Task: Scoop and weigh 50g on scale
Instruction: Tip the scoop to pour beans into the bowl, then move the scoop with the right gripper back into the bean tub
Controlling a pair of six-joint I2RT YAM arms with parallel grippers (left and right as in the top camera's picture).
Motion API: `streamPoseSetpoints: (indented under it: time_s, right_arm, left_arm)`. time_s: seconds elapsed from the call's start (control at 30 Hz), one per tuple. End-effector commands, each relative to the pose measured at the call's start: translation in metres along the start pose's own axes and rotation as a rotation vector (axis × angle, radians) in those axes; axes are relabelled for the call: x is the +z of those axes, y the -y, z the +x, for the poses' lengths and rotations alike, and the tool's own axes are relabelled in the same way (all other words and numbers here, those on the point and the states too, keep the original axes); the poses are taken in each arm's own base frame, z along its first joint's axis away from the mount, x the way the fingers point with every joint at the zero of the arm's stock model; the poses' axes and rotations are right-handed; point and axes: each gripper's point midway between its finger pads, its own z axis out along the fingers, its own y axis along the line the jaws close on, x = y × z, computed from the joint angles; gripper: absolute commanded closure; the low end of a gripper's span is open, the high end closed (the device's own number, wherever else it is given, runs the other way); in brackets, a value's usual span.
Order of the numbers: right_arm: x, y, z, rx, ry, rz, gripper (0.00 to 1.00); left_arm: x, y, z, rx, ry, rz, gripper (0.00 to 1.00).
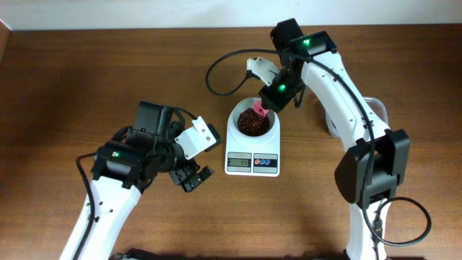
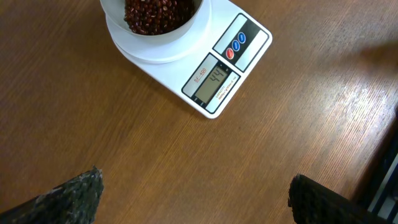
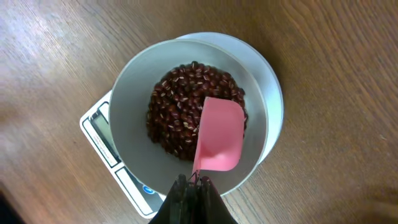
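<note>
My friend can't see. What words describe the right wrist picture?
A pink plastic scoop, empty, is over dark red beans in a round white bowl, its handle pinched by the right gripper. The bowl sits on a small white digital scale on a brown wooden table.

A white digital scale [image 2: 214, 71], its bowl [image 2: 111, 9] holding red beans [image 2: 155, 12], sits on the wooden surface [image 2: 186, 155] before the wide-spread left pincer [image 2: 196, 202].

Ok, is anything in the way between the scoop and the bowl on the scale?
Nothing visible. The pink scoop, held by the right gripper, hangs directly over the beans in the bowl on the scale.
</note>
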Motion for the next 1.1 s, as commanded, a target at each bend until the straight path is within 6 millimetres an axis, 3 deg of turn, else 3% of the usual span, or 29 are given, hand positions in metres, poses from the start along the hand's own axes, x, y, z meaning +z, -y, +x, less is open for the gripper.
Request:
streamPoseSetpoints:
  time_s: [0.0,0.1,0.2,0.33,0.43,0.57,0.67,0.7,0.8,0.9,0.93,1.0,1.07]
  right_arm:
    - [-0.021,-0.019,-0.017,-0.024,0.092,-0.07,0.96]
    - [-0.024,0.011,-0.006,-0.025,0.023,0.102,0.96]
    - [-0.026,-0.021,-0.02,-0.018,0.109,-0.069,0.96]
    - [-0.026,0.01,-0.01,-0.019,0.044,0.104,0.96]
    - [-0.025,-0.023,-0.017,-0.038,0.089,-0.058,0.96]
    - [-0.025,0.011,-0.009,-0.061,0.002,0.169,0.96]
    - [-0.023,-0.026,-0.02,-0.079,0.067,-0.002,0.96]
    - [-0.02,-0.026,-0.018,-0.094,0.039,0.037,0.96]
    - [-0.025,0.011,-0.01,-0.102,-0.047,0.267,0.96]
    - [-0.021,-0.015,-0.018,-0.083,0.011,0.137,0.96]
    - [-0.022,-0.014,-0.018,-0.083,0.012,0.144,0.96]
    - [-0.033,-0.008,-0.022,-0.047,0.049,0.146,0.96]
    - [-0.066,-0.006,-0.033,-0.032,0.146,0.134,0.96]
  left_arm:
    - [-0.007,-0.003,-0.006,0.013,0.024,-0.018,0.01]
    - [-0.007,-0.003,-0.006,0.013,0.024,-0.018,0.01]
    - [-0.007,-0.003,-0.006,0.013,0.024,-0.018,0.01]
    - [-0.007,-0.003,-0.006,0.013,0.024,-0.018,0.01]
    - [-0.007,-0.003,-0.006,0.013,0.024,-0.018,0.01]
    - [-0.007,-0.003,-0.006,0.013,0.024,-0.018,0.01]
    - [-0.007,-0.003,-0.006,0.013,0.024,-0.018,0.01]
    - [-0.007,-0.003,-0.006,0.013,0.024,-0.018,0.01]
    - [-0.007,-0.003,-0.006,0.013,0.024,-0.018,0.01]
    - [-0.007,-0.003,-0.006,0.013,0.024,-0.018,0.01]
    - [-0.007,-0.003,-0.006,0.013,0.024,-0.018,0.01]
    - [-0.007,-0.003,-0.006,0.013,0.024,-0.018,0.01]
    - [-0.007,-0.003,-0.006,0.013,0.024,-0.018,0.01]
